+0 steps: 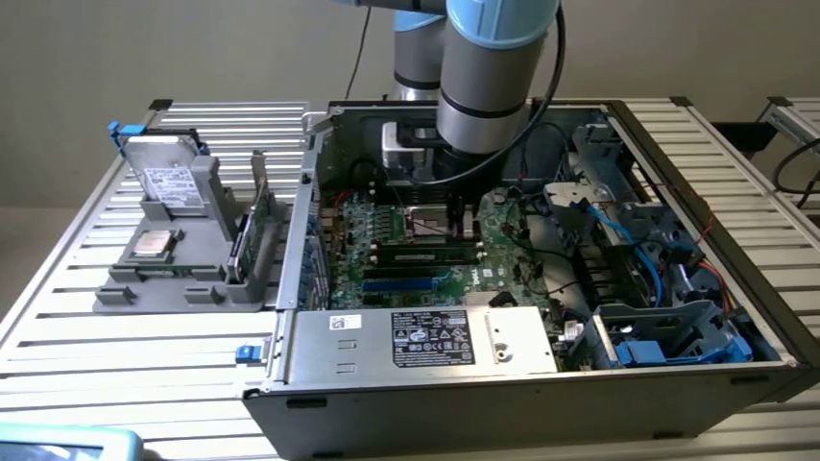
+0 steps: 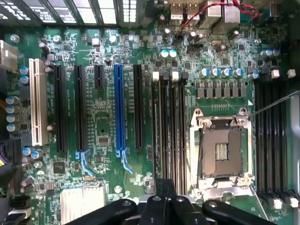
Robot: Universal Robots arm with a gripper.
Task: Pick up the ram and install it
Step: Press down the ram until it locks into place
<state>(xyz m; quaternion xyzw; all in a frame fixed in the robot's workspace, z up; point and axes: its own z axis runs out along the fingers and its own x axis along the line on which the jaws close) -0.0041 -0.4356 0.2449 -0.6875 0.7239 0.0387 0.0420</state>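
I see the ram (image 1: 421, 256) lying flat in a motherboard (image 1: 384, 230) slot inside the open computer case (image 1: 513, 403), just in front of the CPU socket (image 2: 220, 150); I judge it seated, so little seems left. In the wrist view it shows edge-on as the dark stick (image 2: 165, 126) in the slots beside the socket. My gripper (image 2: 164, 206) is closed and empty above it. The gripper shows below the arm in the exterior view, but the slot latches are too small to read.

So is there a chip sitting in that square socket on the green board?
No, the square socket on the green board is open and bare, with only rows of tiny contacts showing in its middle.
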